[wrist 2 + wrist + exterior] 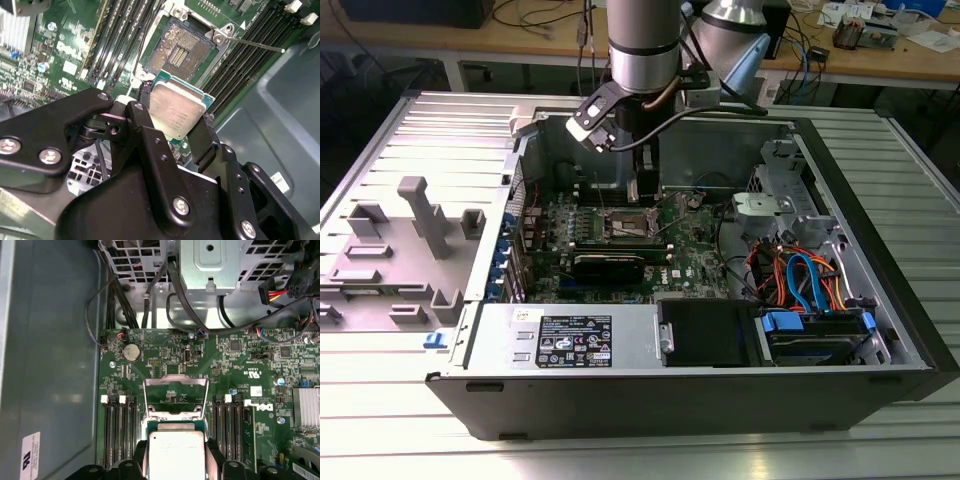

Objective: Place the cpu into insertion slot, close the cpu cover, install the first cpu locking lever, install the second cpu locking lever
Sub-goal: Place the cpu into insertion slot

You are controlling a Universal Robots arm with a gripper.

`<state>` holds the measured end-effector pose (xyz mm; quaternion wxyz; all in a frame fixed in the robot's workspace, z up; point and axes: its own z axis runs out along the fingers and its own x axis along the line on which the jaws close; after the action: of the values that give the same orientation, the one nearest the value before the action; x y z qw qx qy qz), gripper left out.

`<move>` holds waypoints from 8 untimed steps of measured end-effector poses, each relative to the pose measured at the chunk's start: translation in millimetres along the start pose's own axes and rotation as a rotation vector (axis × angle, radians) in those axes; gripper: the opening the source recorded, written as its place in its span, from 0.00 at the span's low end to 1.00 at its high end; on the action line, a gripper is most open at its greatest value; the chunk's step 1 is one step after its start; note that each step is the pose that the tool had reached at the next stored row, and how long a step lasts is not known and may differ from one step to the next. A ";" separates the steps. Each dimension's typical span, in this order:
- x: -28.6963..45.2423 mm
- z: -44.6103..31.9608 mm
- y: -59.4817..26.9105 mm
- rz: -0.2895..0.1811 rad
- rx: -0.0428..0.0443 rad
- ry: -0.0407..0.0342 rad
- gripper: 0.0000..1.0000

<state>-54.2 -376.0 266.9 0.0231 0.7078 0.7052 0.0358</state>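
My gripper (175,114) is shut on the cpu (172,102), a small square chip with a dull silver top and a green edge, gripped at two opposite sides. It hangs a little above the green board, just short of the insertion slot (182,50), whose dark centre lies open. In the first wrist view the cpu (177,452) sits between the fingers (214,456). Beyond it the cpu cover (176,382), a thin silver frame, stands raised. A thin locking lever (260,45) sticks out beside the slot. In the exterior view the gripper (647,190) hovers over the slot (625,224).
The board lies inside an open computer case (880,300). Long black memory slots (119,430) flank the socket on both sides. A drive cage with orange and blue cables (800,280) stands at the exterior view's right, a labelled power supply (575,340) in front. Grey fixtures (420,215) stand outside.
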 end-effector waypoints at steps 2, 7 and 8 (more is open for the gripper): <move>-0.1 1.2 -3.6 0.004 0.0000 -0.0006 0.55; -0.1 2.1 -5.4 0.004 0.0000 -0.0004 0.55; -0.1 2.6 -5.4 0.004 -0.0001 -0.0004 0.55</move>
<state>-59.4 -376.0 263.9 0.0232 0.7091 0.7038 0.0357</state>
